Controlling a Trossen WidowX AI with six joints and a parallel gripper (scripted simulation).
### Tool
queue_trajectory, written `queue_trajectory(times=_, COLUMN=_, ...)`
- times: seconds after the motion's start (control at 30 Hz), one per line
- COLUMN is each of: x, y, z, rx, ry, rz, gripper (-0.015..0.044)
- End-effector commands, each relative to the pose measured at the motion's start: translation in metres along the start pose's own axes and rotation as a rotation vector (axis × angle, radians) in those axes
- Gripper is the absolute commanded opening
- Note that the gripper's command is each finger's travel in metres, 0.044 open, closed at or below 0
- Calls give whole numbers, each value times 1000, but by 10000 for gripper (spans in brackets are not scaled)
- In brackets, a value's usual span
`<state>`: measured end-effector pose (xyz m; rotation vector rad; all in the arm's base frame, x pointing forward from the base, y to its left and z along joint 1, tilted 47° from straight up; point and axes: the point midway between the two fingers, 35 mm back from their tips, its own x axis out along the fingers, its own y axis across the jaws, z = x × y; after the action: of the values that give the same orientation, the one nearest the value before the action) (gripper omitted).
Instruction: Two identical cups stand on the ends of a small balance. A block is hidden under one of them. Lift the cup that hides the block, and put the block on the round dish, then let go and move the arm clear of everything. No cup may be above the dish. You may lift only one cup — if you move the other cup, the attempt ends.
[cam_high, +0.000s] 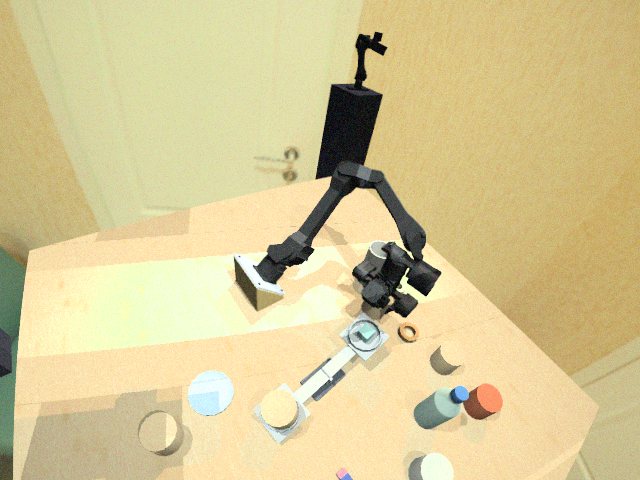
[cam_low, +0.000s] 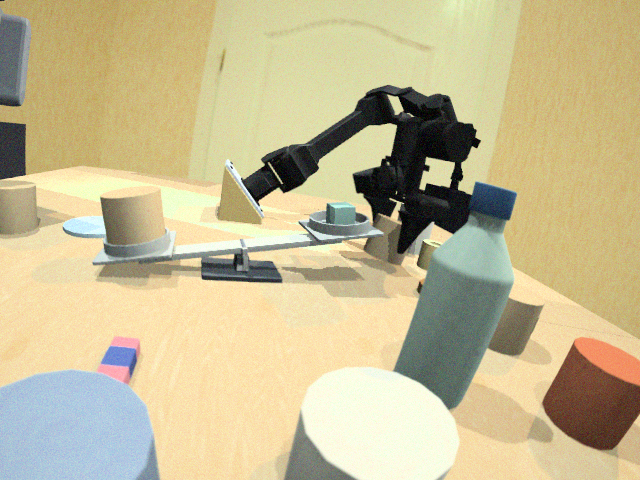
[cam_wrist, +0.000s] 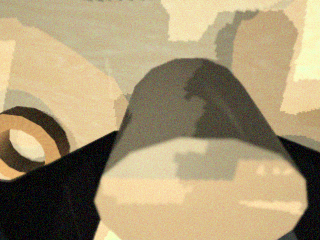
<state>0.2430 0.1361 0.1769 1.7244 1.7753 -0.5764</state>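
Observation:
My gripper (cam_high: 381, 308) (cam_low: 391, 232) is shut on a tan cup (cam_high: 371, 310) (cam_low: 381, 238) (cam_wrist: 200, 190), beyond the raised end of the balance (cam_high: 310, 387) (cam_low: 206, 250). The cup is slightly tilted and low, at or just above the table; contact is unclear. The teal block (cam_high: 366, 332) (cam_low: 341, 213) sits uncovered in the raised pan. The other tan cup (cam_high: 279, 409) (cam_low: 133, 214) stands on the lowered pan. The round light-blue dish (cam_high: 210, 392) (cam_low: 85, 226) lies on the table, with nothing on it.
An orange ring (cam_high: 408, 332) (cam_wrist: 42, 135) lies near the gripper. A grey-white cup (cam_high: 376, 253) stands close behind it. A tan cylinder (cam_high: 444, 360) (cam_low: 516, 325), teal bottle (cam_high: 436, 409) (cam_low: 454, 310) and red cylinder (cam_high: 483, 401) (cam_low: 594, 392) stand to the right. Another tan cylinder (cam_high: 160, 432) (cam_low: 18, 206) stands near the dish.

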Motion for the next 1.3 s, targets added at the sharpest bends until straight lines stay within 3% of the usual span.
queue_trajectory(times=0.0, x=7, y=-1, z=1, rx=5, ry=-1, rz=0, gripper=0)
queue_trajectory(times=0.17, x=15, y=-1, z=0, rx=5, ry=0, rz=0, gripper=0)
queue_trajectory(times=0.73, x=1, y=0, z=0, rx=1, ry=0, rz=-1, gripper=440)
queue_trajectory(times=0.87, x=-41, y=0, z=1, rx=6, ry=-3, rz=-1, gripper=440)
queue_trajectory(times=1.07, x=-43, y=-1, z=1, rx=7, ry=-3, rz=-1, gripper=440)
queue_trajectory(times=1.27, x=-69, y=32, z=59, rx=18, ry=-23, rz=0, gripper=282)
